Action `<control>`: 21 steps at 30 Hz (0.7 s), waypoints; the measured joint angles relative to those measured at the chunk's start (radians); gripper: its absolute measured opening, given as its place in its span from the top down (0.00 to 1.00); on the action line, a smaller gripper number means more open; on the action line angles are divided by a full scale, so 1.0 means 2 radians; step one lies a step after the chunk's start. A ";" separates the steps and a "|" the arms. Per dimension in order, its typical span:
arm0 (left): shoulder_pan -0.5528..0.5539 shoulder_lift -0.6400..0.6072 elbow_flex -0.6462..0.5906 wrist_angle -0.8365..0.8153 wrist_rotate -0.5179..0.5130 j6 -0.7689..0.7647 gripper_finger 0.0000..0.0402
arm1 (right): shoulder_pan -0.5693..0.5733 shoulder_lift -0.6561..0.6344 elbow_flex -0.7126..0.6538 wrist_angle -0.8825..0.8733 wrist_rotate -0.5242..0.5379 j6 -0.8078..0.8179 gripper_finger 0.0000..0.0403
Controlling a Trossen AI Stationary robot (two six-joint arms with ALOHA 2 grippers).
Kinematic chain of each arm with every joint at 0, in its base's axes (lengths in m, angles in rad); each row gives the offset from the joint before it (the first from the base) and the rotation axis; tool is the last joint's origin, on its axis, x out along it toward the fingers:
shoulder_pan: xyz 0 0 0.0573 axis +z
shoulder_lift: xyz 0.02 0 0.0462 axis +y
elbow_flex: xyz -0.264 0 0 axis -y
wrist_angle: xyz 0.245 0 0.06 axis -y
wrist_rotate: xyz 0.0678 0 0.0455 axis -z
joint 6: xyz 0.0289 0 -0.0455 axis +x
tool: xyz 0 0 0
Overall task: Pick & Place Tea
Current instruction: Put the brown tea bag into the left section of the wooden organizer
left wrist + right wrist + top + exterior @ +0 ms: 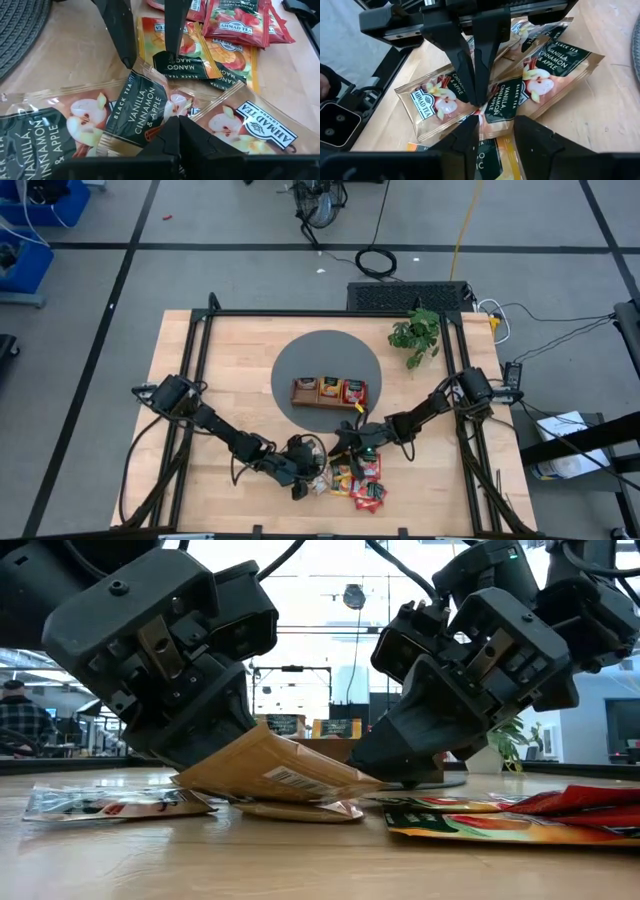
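Both dark grippers meet low over a heap of tea sachets [355, 478] at the near edge of the wooden table [230, 370]: the left gripper [176, 121] is clenched on a vanilla, cinnamon and apple sachet [135, 117], tilting one edge off the wood, while the right gripper [495, 122] hangs just beside it, fingers parted and gripping nothing. The sachets overlap, so a neighbouring packet may drag along, or the slick foil may slip free, and the close-set grippers could bump. Further back, a wooden tray [330, 392] holding three sachets sits on a round grey mat [300, 365] near a leafy plant [416, 335], with a bright workshop beyond.
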 joint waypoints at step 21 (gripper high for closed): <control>0.003 0.000 0.000 0.001 -0.010 0.012 0.98 | -0.009 0.001 0.035 -0.135 -0.002 -0.009 0.84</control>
